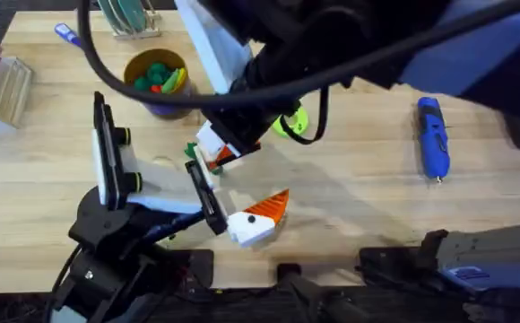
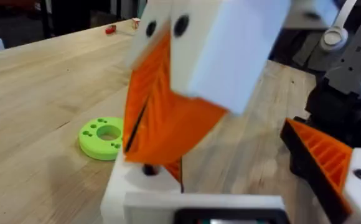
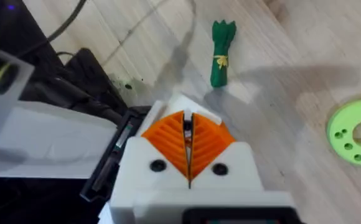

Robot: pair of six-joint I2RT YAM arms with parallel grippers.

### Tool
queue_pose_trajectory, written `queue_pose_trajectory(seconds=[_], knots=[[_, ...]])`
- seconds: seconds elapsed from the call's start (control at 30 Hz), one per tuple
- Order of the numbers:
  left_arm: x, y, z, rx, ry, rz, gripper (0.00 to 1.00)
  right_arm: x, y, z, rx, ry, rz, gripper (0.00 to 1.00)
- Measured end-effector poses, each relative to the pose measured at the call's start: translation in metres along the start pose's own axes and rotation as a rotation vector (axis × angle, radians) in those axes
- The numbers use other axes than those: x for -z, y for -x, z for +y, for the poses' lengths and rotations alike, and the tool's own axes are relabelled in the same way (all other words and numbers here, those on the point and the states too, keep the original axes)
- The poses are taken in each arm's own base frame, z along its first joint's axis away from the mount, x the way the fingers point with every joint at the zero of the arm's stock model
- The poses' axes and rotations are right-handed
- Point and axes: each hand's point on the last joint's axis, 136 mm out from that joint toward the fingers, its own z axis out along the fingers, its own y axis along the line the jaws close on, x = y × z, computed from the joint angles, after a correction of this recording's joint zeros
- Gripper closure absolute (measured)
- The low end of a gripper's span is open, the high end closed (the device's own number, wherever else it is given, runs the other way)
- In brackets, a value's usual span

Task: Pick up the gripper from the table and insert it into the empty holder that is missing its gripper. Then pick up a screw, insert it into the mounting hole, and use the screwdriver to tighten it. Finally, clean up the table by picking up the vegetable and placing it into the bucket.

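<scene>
— The left pincer?
— The left gripper (image 1: 240, 212) gapes wide, holding nothing.
— And the right?
— The right gripper (image 3: 187, 140) is clenched, tips pressed onto the plain white plastic holder (image 2: 126, 185); what it pinches cannot be told. The small green toy vegetable (image 3: 223, 53) lies nearby, and the thick blue cylindrical screwdriver (image 1: 432, 136) sits far right.

The overhead camera sits high above the table (image 1: 350, 193) and looks down and forward, with the arm bases at the bottom of the frame. One arm rises close under it, big and dark, across the top. The left wrist camera sits very low and close, looking along the wood toward the green disc (image 2: 103, 138) at the lower left of its frame. The right wrist camera looks down from nearby. All three views share that disc (image 1: 290, 123) (image 3: 356, 132).
</scene>
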Motion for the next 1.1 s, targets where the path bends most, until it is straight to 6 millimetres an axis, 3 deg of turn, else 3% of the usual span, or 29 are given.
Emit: queue_pose_trajectory(seconds=[1.1], knots=[[0.0000,0.0000,0.0012,0.001,0.006,0.000,0.015,-0.0049,0.0008,-0.0006,-0.007,0.003,0.005,0.995]])
